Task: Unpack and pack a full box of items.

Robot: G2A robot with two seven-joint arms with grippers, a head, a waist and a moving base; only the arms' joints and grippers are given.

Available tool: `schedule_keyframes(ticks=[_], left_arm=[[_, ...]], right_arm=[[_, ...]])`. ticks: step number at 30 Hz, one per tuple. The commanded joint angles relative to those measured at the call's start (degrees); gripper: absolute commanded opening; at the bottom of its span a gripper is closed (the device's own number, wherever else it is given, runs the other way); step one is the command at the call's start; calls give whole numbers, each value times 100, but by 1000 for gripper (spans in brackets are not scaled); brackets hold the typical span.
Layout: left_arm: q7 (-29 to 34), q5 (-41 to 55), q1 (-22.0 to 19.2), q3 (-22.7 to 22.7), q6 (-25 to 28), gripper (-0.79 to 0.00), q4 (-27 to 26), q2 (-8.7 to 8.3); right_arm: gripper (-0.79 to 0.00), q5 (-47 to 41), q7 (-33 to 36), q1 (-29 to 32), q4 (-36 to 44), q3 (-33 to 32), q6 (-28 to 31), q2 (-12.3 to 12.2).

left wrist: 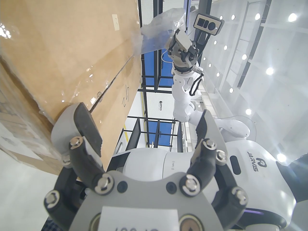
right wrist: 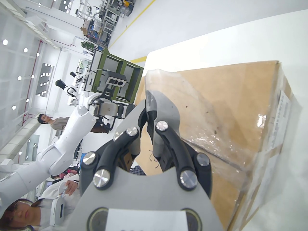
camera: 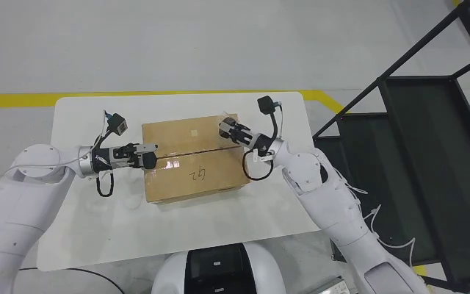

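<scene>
Right gripper [right wrist: 147,111]: clamped on tape [left wrist: 158,32], strip lifted off box [camera: 194,173] at seam end | Left gripper [left wrist: 143,115]: fingers spread, one pad [left wrist: 86,123] at opposite box edge | box: flaps closed, centred on table [camera: 88,220]

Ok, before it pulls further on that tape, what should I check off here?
1. Right tool shut on the tape, at its lifted end: ok.
2. Tape clear of the top seam: not ok, it covers the seam.
3. Left tool open at the opposite end of the box: ok.
4. Left tool actually bracing the box: cannot tell, contact is unclear.
5. Box flat on the table, away from its edges: ok.
</scene>
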State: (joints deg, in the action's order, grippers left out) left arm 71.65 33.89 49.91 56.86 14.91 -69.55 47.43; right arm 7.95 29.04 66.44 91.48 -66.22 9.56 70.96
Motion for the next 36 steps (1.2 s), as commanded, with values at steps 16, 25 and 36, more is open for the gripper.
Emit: schedule_keyframes(ticks=[16,25,36], left_arm=[[0,0,0,0,0,0,0,0],[0,0,0,0,0,0,0,0],[0,0,0,0,0,0,0,0]], right_arm=[[-785,-919,561,194,166,-386,792,-72],[-785,-718,668,-6,-70,109,666,-9],[-785,-495,627,-586,-720,933,442,180]])
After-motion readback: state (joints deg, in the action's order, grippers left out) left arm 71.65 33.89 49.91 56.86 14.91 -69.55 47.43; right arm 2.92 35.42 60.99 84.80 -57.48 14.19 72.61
